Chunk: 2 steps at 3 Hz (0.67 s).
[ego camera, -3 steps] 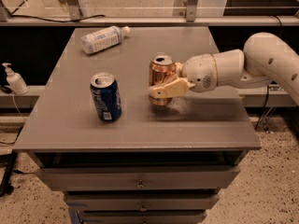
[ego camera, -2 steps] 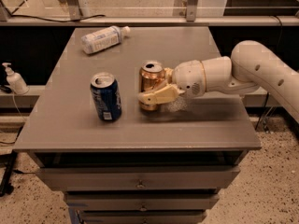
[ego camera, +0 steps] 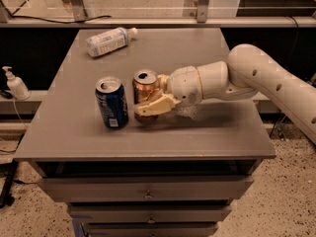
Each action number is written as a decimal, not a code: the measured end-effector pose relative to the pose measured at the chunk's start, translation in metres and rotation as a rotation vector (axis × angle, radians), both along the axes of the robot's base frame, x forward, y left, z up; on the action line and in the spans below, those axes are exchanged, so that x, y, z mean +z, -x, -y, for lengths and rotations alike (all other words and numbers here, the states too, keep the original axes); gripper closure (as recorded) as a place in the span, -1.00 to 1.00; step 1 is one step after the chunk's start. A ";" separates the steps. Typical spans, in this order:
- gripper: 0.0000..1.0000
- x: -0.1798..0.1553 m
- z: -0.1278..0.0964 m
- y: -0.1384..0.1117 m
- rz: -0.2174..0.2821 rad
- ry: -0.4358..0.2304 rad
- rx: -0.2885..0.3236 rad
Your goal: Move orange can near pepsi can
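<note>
Fingers of the gripper, at the centre of the frame, are closed around the orange can, gripping low on its side, a hold that suits carrying it upright. That can sits just right of the pepsi can, a narrow gap between them, so the placing looks nearly done. Whether its base touches the worktop I cannot tell. At upper left a plastic bottle lies on its side, well apart
</note>
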<state>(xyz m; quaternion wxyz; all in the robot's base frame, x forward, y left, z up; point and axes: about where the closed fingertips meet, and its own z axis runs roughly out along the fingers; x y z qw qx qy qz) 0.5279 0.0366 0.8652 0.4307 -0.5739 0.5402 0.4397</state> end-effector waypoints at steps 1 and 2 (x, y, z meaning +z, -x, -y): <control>1.00 -0.001 -0.007 0.003 0.016 0.009 0.022; 0.65 -0.003 -0.012 0.007 0.019 0.013 0.029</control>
